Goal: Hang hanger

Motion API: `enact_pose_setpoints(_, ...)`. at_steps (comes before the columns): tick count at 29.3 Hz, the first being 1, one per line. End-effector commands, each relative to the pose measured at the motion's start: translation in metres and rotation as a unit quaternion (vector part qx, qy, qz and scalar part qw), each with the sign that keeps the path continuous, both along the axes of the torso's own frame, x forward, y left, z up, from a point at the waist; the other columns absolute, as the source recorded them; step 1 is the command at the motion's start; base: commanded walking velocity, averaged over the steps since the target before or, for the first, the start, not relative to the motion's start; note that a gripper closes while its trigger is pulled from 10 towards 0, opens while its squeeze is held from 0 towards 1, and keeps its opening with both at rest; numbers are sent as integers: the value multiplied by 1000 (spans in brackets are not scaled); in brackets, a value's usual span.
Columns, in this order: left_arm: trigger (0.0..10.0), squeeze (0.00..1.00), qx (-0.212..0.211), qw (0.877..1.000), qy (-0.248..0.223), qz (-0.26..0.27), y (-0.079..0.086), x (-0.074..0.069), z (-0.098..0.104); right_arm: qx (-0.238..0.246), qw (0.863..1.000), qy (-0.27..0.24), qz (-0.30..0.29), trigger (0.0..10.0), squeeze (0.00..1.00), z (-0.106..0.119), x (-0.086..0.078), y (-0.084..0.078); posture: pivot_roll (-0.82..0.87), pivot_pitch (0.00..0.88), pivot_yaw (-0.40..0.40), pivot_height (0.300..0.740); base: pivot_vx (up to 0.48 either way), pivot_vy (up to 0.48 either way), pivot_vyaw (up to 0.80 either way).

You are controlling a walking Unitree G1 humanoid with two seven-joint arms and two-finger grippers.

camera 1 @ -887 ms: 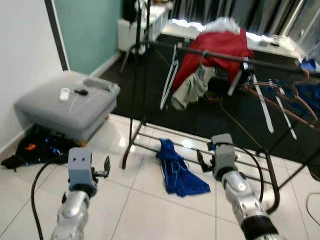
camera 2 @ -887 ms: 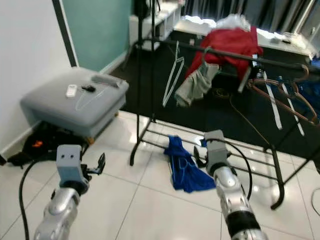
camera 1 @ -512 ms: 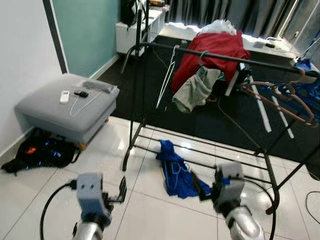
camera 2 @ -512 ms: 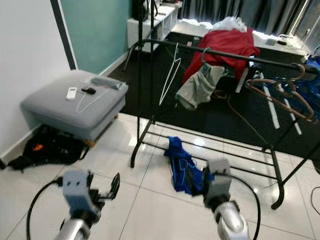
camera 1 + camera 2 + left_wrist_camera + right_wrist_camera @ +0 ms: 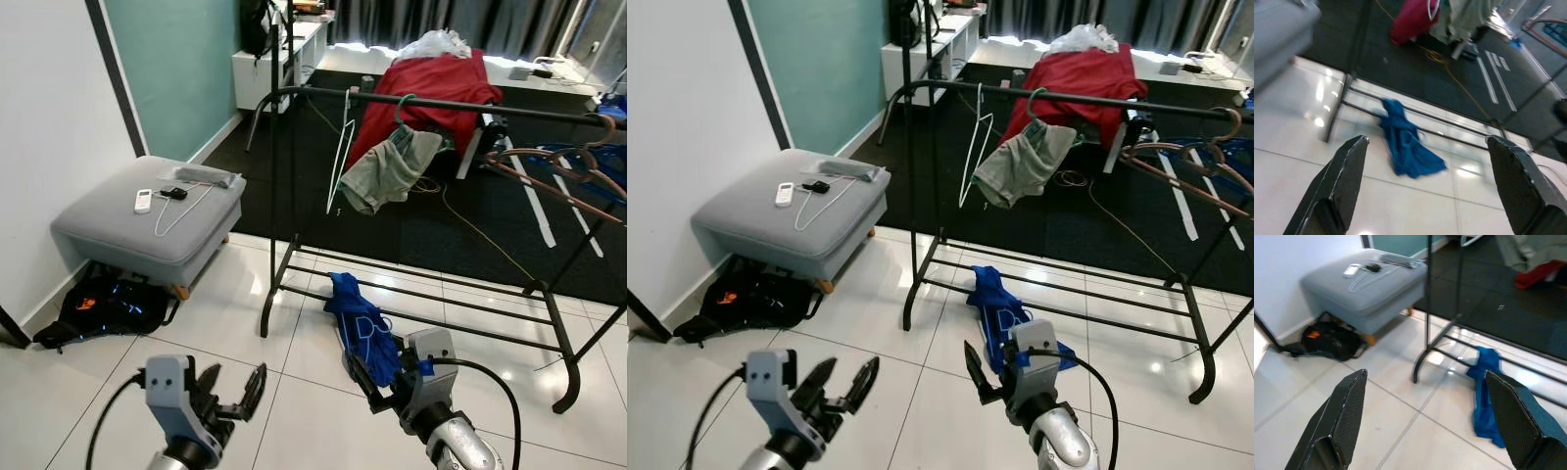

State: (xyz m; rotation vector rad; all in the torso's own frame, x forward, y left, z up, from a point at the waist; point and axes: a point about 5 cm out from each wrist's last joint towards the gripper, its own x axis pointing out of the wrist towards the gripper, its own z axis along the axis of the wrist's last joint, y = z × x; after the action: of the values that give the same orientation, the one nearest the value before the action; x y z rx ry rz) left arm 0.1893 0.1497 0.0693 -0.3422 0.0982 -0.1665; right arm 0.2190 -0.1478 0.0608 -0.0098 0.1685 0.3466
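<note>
Both end effectors are hovering low over the white tiled floor (image 5: pixel 294 431), left end effector (image 5: pixel 233 390) and right end effector (image 5: pixel 972 364) each splayed wide, gripping nothing. The thin white wire hanger (image 5: pixel 340 157) is dangling from the black metal clothes rack (image 5: pixel 441 103), well beyond them, near a crumpled grey-green garment (image 5: pixel 362 328).

The white tiled floor (image 5: pixel 294 411) carries a black clothes rack (image 5: pixel 421 294) ahead of both grippers, and a blue cloth (image 5: pixel 361 328) lies at its base, just beyond the right gripper (image 5: pixel 377 384). A grey ottoman (image 5: pixel 147 220) stands beyond the left gripper (image 5: pixel 233 394), with a black bag (image 5: pixel 108 305) on the tiles beside it.
</note>
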Motion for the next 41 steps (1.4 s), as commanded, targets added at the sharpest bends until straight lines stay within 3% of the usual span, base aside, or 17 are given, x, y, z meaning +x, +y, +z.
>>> enact_pose_setpoints(1,10000,0,30,998,-21,52,9,5,8,-9,1000,11,-3,10000,0,-2,-5,-2,-35,0,-39,740,0,0,0)
enact_pose_setpoints(2,10000,0,42,994,-17,101,18,8,6,-7,1000,19,-8,10000,0,-4,-8,-5,-37,0,-40,740,0,0,0)
enact_pose_setpoints(3,10000,0,42,994,-17,101,18,8,6,-7,1000,19,-8,10000,0,-4,-8,-5,-37,0,-40,740,0,0,0)
enact_pose_setpoints(5,10000,0,53,985,-7,164,29,5,1,0,1000,27,-12,10000,0,-6,-14,-8,-60,0,-26,740,0,0,0)
enact_pose_setpoints(6,10000,0,53,985,-7,164,29,5,1,0,1000,27,-12,10000,0,-6,-14,-8,-60,0,-26,740,0,0,0)
enact_pose_setpoints(8,10000,0,125,974,5,191,33,-5,2,-4,1000,26,-6,10000,0,-7,-19,-8,-67,0,-11,740,0,0,0)
enact_pose_setpoints(9,10000,0,125,974,5,191,33,-5,2,-4,1000,26,-6,10000,0,-7,-19,-8,-67,0,-11,740,0,0,0)
enact_pose_setpoints(11,10000,0,174,960,25,218,45,-9,-3,-6,1000,27,-7,10000,0,-8,-21,-8,-79,0,-2,740,0,0,0)
enact_pose_setpoints(13,10000,0,187,956,29,224,52,-9,-4,-4,1000,26,-9,10000,0,-8,-21,-9,-78,0,-3,740,0,0,0)
enact_pose_setpoints(14,10000,0,215,946,36,238,61,-8,-4,-10,999,20,-27,10000,0,-6,-20,-12,-76,0,-1,740,0,0,0)
enact_pose_setpoints(16,10000,0,213,942,49,253,70,-11,-8,-14,998,14,-58,10000,0,-5,-17,-17,-62,0,5,740,0,0,0)
enact_pose_setpoints(21,10000,0,205,944,57,252,72,-12,-12,-12,996,14,-83,10000,0,-6,-16,-22,-58,0,-1,740,0,0,0)
enact_pose_setpoints(22,10000,0,185,957,54,218,57,-14,-12,-9,996,19,-92,10000,0,-7,-16,-24,-55,0,4,740,0,0,0)
enact_pose_setpoints(24,10000,0,176,972,41,154,35,-12,-14,0,996,33,-87,10000,0,-9,-18,-27,-46,0,-16,740,0,0,0)
enact_pose_setpoints(26,10000,0,167,975,32,141,32,-8,-14,2,996,37,-83,10000,0,-10,-19,-27,-45,0,-23,740,0,0,0)
enact_pose_setpoints(31,10000,0,131,983,17,130,31,-4,-12,6,996,40,-75,10000,0,-10,-19,-27,-43,0,-26,740,0,0,0)
enact_pose_setpoints(41,10000,0,140,981,6,137,41,2,-8,17,996,30,-76,10000,0,-7,-12,-17,0,0,-4,740,0,0,0)
